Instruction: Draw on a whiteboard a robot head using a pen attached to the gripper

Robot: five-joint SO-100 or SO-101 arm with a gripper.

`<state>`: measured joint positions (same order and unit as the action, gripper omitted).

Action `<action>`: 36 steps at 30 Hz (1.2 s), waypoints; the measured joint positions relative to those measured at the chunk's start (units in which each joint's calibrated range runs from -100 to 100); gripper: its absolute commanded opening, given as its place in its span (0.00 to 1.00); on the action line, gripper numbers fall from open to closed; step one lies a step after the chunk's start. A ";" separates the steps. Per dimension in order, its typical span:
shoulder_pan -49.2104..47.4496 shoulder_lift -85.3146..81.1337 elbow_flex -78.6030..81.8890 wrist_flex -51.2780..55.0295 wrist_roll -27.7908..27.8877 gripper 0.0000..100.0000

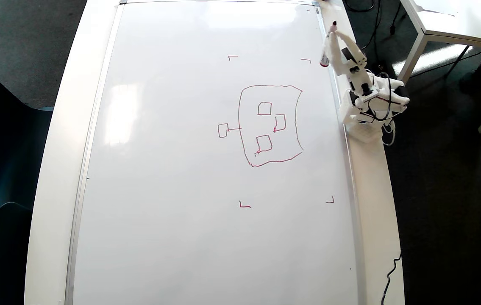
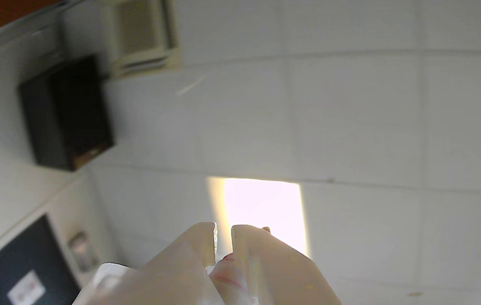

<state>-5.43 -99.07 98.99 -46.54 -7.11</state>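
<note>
White table (image 1: pixel 60 140) carries the whiteboard (image 1: pixel 172 190) with the robot head (image 1: pixel 271 125) apparently complete, while the pincer (image 1: pixel 332 34), clenched on the pen (image 1: pixel 326 53), hovers raised beside the board's right edge, seemingly just needing parking.

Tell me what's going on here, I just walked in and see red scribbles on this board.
A small white arm at the whiteboard's right edge has a pen in its gripper. The robot head is drawn in red: an outline, three small squares inside, and a square on a stalk. The pen is raised off the board, away from the drawing; the wrist view faces the ceiling.
</note>
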 measured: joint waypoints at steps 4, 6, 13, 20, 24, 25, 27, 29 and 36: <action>0.00 0.00 0.00 -10.56 0.00 0.01; -0.08 0.59 0.00 -15.03 0.00 0.01; 0.00 -0.08 0.00 -32.69 0.00 0.01; -0.15 -0.08 0.00 -43.16 -0.05 0.01; -0.08 -0.08 0.00 -48.56 -0.05 0.01; 0.00 -0.08 0.00 -49.66 -0.05 0.01; 0.00 -0.08 0.00 -51.69 -0.05 0.01; 0.00 -0.08 0.00 -52.20 -0.05 0.01; 0.00 -0.08 0.00 -52.36 -0.05 0.01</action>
<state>-5.43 -99.15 98.99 -98.90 -7.16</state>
